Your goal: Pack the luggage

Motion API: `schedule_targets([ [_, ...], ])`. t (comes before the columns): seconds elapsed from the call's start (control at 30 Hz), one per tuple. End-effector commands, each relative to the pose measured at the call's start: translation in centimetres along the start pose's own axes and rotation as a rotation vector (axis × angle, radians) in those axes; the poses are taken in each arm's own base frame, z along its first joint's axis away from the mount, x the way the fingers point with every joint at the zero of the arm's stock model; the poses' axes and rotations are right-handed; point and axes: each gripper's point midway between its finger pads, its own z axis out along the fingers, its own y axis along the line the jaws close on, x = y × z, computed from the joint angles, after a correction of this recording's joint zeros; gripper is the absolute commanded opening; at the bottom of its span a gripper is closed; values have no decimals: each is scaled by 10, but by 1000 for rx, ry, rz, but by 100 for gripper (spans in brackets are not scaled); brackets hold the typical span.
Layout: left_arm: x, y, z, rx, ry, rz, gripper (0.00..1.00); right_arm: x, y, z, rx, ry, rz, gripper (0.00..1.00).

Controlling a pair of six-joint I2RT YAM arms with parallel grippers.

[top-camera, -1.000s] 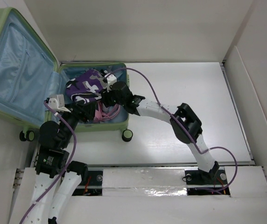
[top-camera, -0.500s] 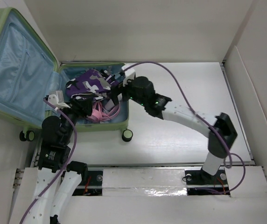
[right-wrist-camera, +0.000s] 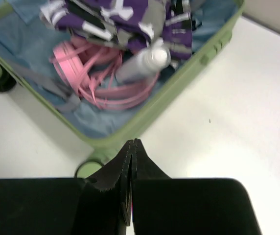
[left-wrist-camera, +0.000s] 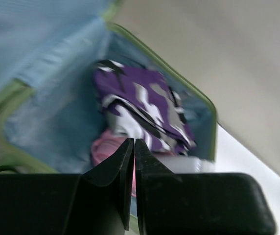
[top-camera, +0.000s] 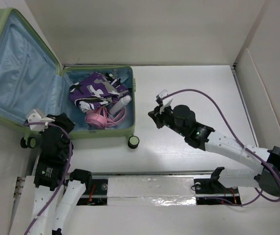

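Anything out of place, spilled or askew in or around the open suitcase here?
Nothing spilled: no item lies outside the light green hard-shell suitcase. Inside, the purple camouflage-print cloth is crumpled rather than folded, and the white cylindrical bottle lies on its side across the pink coiled cord, close to a side wall.

Luggage on table, far left; clothing inside, behind bottle and strap coil (lid lies leftward).
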Motion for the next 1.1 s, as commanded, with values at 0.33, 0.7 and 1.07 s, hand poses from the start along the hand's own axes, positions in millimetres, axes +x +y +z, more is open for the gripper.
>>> schedule_targets([
  [0.33, -73, 82, -19, -623, -250, 133, 43, -2, -54, -27, 62, -24, -8, 11],
  [0.7, -2, 54, 43, -569, 20, 208, 67, -18, -42, -42, 3, -64, -11, 18],
  [1.07, -22, 135, 27, -611, -30, 76, 65, -17, -36, -41, -20, -39, -12, 20],
])
